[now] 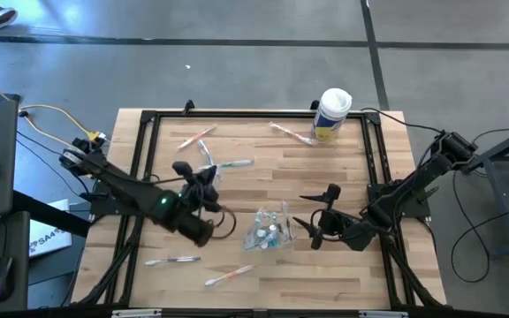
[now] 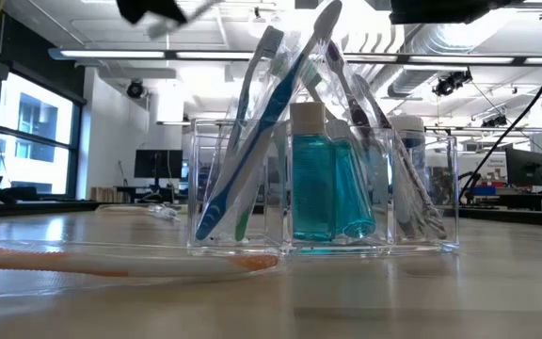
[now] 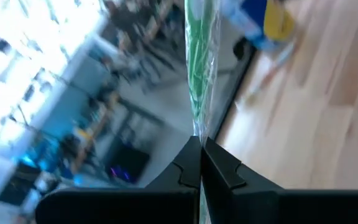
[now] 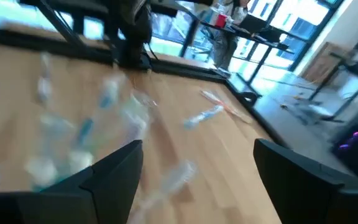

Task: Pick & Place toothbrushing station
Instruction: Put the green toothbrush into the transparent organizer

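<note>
A clear plastic holder [image 1: 269, 230] stands near the middle of the wooden table [image 1: 343, 274], already stocked with several wrapped toothbrushes and small bottles of blue-green liquid, as the low view shows. The left gripper [image 1: 203, 179] hovers just to the holder's left with its fingers pressed together on a green-handled toothbrush in clear wrap [image 3: 199, 68], which in the left wrist view stands straight up from the closed fingertips. The right gripper [image 1: 318, 212] waits just to the holder's right, fingers spread wide and holding nothing. The job looks partly done: loose toothbrushes still lie scattered on the table, one pair at the far left [image 1: 196, 137], another near the white canister with the yellow label [image 1: 332, 113] at the far edge [image 1: 292, 133], and two at the near edge [image 1: 173, 260] [image 1: 229, 276]. By this count, one brush is in transit and at least four more await collection.
</note>
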